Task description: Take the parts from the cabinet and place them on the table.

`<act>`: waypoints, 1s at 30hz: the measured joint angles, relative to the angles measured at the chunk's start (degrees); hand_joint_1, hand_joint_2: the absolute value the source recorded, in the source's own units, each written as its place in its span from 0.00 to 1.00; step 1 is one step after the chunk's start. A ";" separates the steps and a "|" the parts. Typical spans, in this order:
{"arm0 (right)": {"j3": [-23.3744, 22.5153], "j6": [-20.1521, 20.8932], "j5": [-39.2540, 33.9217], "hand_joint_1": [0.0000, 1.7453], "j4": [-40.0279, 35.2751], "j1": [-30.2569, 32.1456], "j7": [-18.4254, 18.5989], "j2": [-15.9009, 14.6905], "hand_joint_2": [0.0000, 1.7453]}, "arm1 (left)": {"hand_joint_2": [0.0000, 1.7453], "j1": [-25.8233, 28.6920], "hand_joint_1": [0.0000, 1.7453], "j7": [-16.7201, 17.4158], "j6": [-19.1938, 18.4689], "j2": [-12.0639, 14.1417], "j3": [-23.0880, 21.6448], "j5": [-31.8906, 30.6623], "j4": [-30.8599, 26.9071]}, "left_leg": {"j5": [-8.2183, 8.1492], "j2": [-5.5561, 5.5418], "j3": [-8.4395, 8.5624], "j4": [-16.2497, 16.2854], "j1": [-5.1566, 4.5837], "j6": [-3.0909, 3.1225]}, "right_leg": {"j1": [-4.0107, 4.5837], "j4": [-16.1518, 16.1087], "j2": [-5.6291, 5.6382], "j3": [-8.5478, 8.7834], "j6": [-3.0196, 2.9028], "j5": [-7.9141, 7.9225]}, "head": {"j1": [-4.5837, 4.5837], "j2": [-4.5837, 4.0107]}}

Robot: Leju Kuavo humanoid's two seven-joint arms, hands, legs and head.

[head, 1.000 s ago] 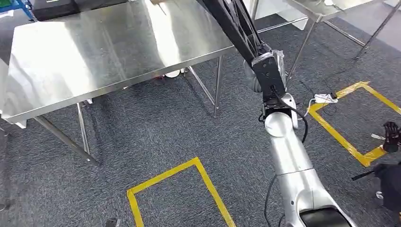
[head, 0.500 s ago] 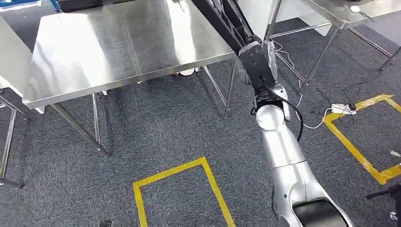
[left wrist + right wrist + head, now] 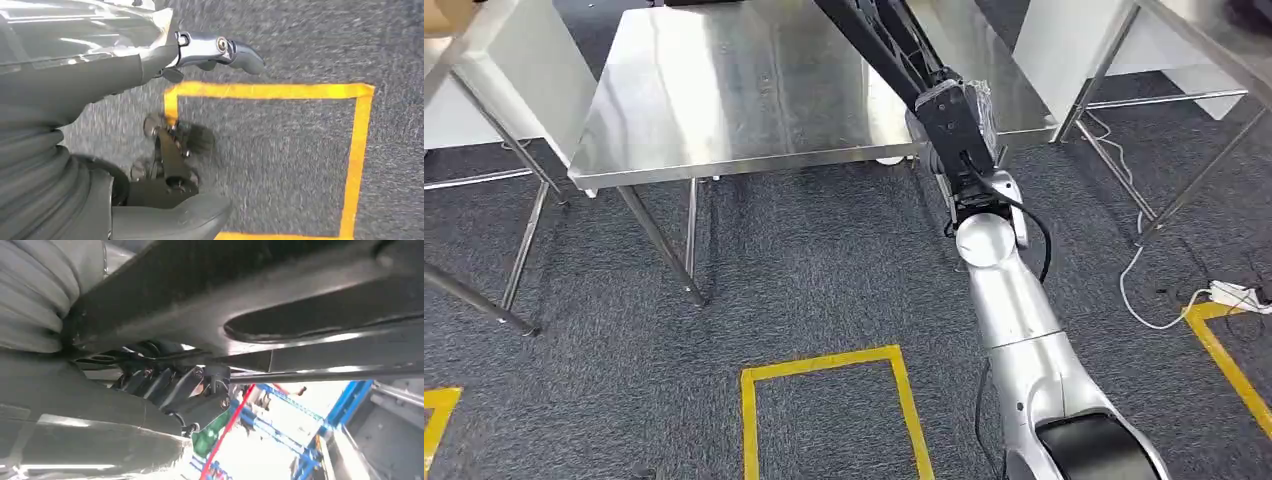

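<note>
Change: the whole head view has shifted since the earlier frames, so the camera has turned; the steel surface [image 3: 754,90] now sits more squarely ahead, and the yellow floor outline [image 3: 829,405] lies lower centre.
Right arm: silver tubular forearm [image 3: 1014,310] with smooth rounded joints rises from the lower right to a black wrist block beside the surface's near right corner.
Right robot hand: seen in the right wrist view [image 3: 175,390], dark fingers curled against the underside of a long black part [image 3: 280,300]; it grips that part.
Part: flat, matt black, beam-like, with a slotted opening; in the head view it runs as a dark bar [image 3: 874,35] from the wrist up across the surface to the top edge. Whether it touches the surface cannot be told.
Left robot hand: in the left wrist view [image 3: 150,75], grey ribbed cover and thick thumb, one polished metal finger with a dark tip extended; nothing visible in it, though whether the fingers are spread or curled cannot be told.
Surface: brushed stainless sheet, rectangular, glossy with streaked reflections, on thin angled steel legs.
Floor: dark grey speckled short-pile carpet; yellow tape rectangles, slightly scuffed.
Room: a second steel table [image 3: 1194,50] at right; white cable and power strip [image 3: 1239,293] on the carpet.
</note>
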 joint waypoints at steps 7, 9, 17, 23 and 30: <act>-1.04 -1.05 -2.62 1.00 0.11 1.26 -2.95 -2.51 1.00 | 1.00 -0.23 0.00 3.12 -1.68 0.11 -0.78 -4.47 0.00 | -6.27 6.81 -5.99 12.32 0.62 -2.19 | 0.02 -0.55 -2.51 1.12 -2.48 0.01 | -0.61 0.00; -1.62 -1.05 -2.62 1.00 -0.13 2.56 -2.84 -3.49 1.00 | 1.00 -0.32 0.00 3.93 -2.40 0.09 -1.46 -4.98 0.00 | -7.34 7.09 -9.07 17.68 0.94 -2.47 | 0.03 -0.53 -3.14 1.20 -2.58 -0.14 | -0.70 0.00; -3.17 -0.68 -2.82 1.00 -2.10 4.63 -2.36 -7.06 1.00 | 1.00 -1.14 0.00 4.81 -4.08 0.13 -3.21 -6.58 -0.02 | 0.09 7.64 -0.17 0.09 0.60 -1.64 | 1.25 -0.48 -3.63 1.51 -1.49 -1.11 | -0.50 0.00; -3.74 -0.44 -2.84 1.00 -2.32 4.97 -2.36 -8.50 1.00 | 1.00 -1.18 0.00 4.85 -4.15 0.22 -4.00 -6.62 -0.02 | -0.03 7.08 -0.24 0.15 -0.17 -0.82 | 0.68 -1.13 -4.12 1.91 -0.95 -0.97 | -0.44 0.00; -3.80 -0.35 -2.82 1.00 -2.45 5.02 -2.36 -8.98 1.00 | 1.00 -1.19 0.00 4.92 -4.35 0.24 -4.18 -6.97 -0.02 | 0.02 7.08 -0.24 0.16 -0.24 -0.52 | 0.63 -1.33 -4.14 1.98 -0.62 -0.78 | -0.48 0.00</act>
